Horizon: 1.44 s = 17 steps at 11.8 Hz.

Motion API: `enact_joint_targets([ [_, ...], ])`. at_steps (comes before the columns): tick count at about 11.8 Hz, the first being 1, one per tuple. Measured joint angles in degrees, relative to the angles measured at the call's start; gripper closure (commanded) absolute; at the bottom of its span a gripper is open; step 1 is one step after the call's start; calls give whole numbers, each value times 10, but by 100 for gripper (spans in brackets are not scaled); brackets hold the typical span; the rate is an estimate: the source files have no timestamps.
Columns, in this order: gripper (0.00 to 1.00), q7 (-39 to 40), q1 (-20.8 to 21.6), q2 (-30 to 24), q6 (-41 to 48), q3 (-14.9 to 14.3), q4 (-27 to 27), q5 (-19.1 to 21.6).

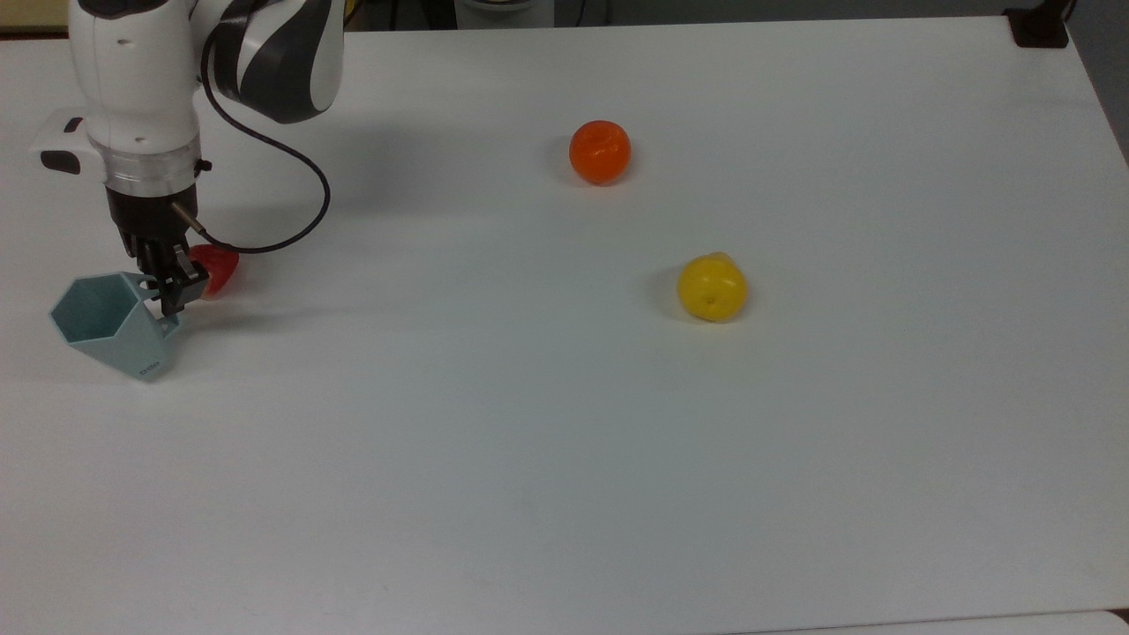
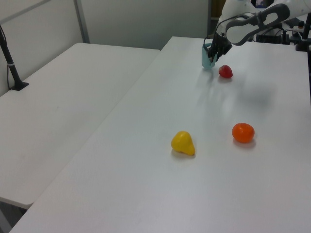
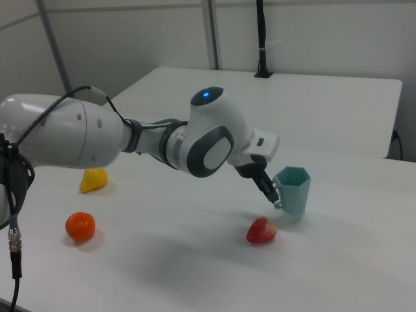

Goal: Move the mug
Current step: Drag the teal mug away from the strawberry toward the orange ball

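Our black two-finger gripper (image 1: 169, 291) (image 3: 273, 192) is clamped on the angular handle of the pale blue-green faceted plastic mug (image 1: 110, 324) (image 2: 208, 56) (image 3: 293, 190), at the top view's far left. We see the mug tilted in the top view, its hexagonal rim facing up; small dark writing near its base is too small to read. Just beside it lies a red strawberry-shaped fruit (image 1: 214, 270) (image 3: 261, 231). Well apart on the white table (image 1: 617, 441) sit a round orange fruit (image 1: 600, 152) and a yellow pear-shaped fruit (image 1: 712, 287).
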<state>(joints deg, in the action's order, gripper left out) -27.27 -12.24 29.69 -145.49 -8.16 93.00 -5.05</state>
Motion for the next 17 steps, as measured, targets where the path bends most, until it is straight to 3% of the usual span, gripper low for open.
enact_joint_targets([
  [3,91,0,31,-47,22,4,11,-27],
  [5,91,2,72,-111,62,7,58,-34],
  [7,91,5,107,-192,92,20,132,-35],
  [9,93,16,112,-282,100,56,234,-35],
  [11,94,17,115,-338,100,89,321,-35],
  [13,94,17,119,-348,100,101,362,-35],
  [17,94,20,120,-322,99,116,378,-36],
])
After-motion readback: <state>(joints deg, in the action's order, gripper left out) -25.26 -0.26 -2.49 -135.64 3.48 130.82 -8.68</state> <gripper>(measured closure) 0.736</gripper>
